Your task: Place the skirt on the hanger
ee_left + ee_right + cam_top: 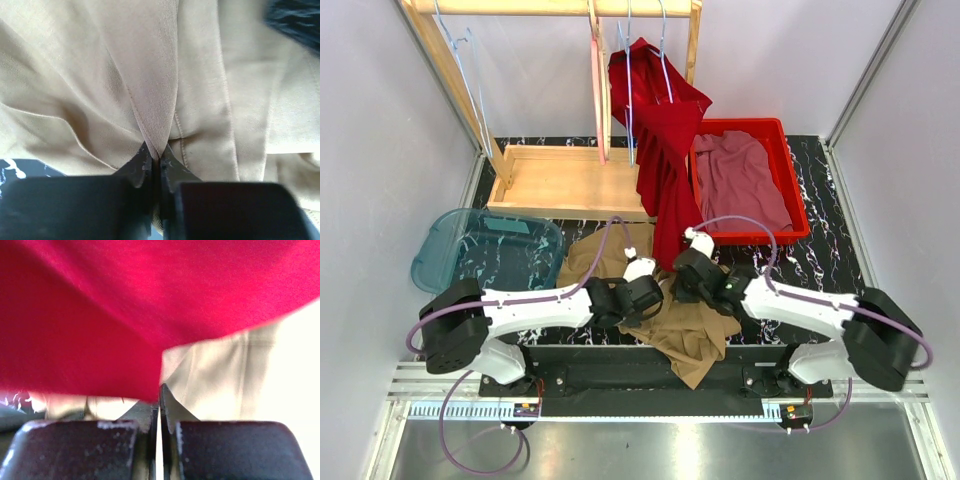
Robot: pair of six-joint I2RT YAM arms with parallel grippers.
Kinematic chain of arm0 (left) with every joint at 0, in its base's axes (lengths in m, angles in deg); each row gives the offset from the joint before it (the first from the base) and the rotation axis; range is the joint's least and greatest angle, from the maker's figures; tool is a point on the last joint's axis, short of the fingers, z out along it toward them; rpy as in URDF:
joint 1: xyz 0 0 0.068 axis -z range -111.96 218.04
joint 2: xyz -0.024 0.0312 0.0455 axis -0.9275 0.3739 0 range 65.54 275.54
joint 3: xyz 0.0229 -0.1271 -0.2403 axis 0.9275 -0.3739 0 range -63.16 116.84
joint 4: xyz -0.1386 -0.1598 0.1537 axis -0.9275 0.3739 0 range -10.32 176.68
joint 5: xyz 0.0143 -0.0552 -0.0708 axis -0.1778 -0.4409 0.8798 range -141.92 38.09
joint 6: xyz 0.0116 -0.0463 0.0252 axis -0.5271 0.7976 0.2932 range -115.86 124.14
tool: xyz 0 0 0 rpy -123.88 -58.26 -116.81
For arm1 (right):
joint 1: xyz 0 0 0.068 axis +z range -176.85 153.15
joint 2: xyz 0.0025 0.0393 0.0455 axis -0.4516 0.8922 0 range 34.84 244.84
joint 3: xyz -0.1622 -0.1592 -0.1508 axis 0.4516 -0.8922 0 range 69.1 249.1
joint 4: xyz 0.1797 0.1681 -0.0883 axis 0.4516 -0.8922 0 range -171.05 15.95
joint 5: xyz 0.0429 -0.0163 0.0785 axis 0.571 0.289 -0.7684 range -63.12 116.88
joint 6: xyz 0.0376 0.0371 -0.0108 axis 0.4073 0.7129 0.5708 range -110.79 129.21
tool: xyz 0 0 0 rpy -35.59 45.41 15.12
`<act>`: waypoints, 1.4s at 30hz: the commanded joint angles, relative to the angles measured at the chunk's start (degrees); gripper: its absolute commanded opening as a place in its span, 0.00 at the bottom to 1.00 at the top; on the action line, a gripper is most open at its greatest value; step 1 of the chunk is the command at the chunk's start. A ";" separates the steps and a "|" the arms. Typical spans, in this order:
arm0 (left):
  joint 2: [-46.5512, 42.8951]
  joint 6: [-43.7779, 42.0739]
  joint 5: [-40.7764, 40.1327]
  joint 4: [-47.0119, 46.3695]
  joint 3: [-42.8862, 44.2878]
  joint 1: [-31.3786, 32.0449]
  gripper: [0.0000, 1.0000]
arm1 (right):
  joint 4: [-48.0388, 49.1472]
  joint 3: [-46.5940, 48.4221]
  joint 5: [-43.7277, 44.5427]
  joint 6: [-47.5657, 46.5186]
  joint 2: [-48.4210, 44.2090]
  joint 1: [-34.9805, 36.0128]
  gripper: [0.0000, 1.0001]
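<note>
At the far left of the black marbled surface [832,262] lies a clear blue tub [438,252]. Behind it stands a wooden rack [570,182] with a flat base. A pale blue hanger [470,92] and a pink hanger [596,92] hang bare from its top bar.

The left gripper [653,294] reaches in from the left to the middle of the near edge. The left wrist view shows the gripper [156,153] with its jaws clamped on a raised fold of the tan skirt [150,75]. The fold runs up from the tips in a narrow ridge. The skirt [692,342] is not on any hanger. It lies rumpled on the surface between the two arms, one part spread toward the rack base and another trailing over the near edge.

Just right of centre, a red garment [665,170] hangs from a hanger on the rack, its lower end reaching down beside the right gripper [683,274]. In the right wrist view the gripper [159,396] has its jaws drawn nearly together, with only a sliver of light between them. The corner of the red cloth [125,305] comes down to the tips. Whether it is pinched there I cannot tell.

To the right sits a red crate [802,205] holding a mauve garment [740,180].
</note>
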 commanded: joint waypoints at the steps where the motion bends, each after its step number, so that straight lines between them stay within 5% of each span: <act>1: -1.20 0.96 -3.55 -0.98 -1.09 -1.87 0.00 | -4.53 -4.28 1.01 2.92 -11.10 -0.52 0.00; 11: -14.11 4.31 -9.71 -0.72 -6.98 -8.20 0.00 | -18.34 -14.65 -4.95 9.77 -33.80 -0.43 0.00; 14: -15.00 2.64 -7.60 -1.78 -6.90 -8.20 0.01 | -15.28 -18.00 -7.85 10.92 -32.76 -0.43 0.00; 18: -15.79 0.79 -5.31 -1.78 -5.76 -8.20 0.20 | -9.82 -19.85 -10.94 10.57 -25.58 -0.34 0.00; 22: -17.98 -1.23 -3.03 -1.86 -4.79 -8.20 0.53 | -7.09 -18.97 -11.12 9.43 -20.46 -0.25 0.00; 26: -21.49 -4.21 2.84 -3.00 -3.65 -8.12 0.66 | -5.07 -17.83 -11.64 8.20 -17.99 -0.17 0.00; 33: -18.00 -11.15 7.97 -5.20 0.92 -3.12 0.72 | -4.45 -16.51 -11.38 8.11 -15.88 0.10 0.00; 42: -7.37 -11.35 -4.32 0.15 7.86 8.93 0.75 | -4.45 -15.28 -10.68 7.76 -14.56 0.10 0.00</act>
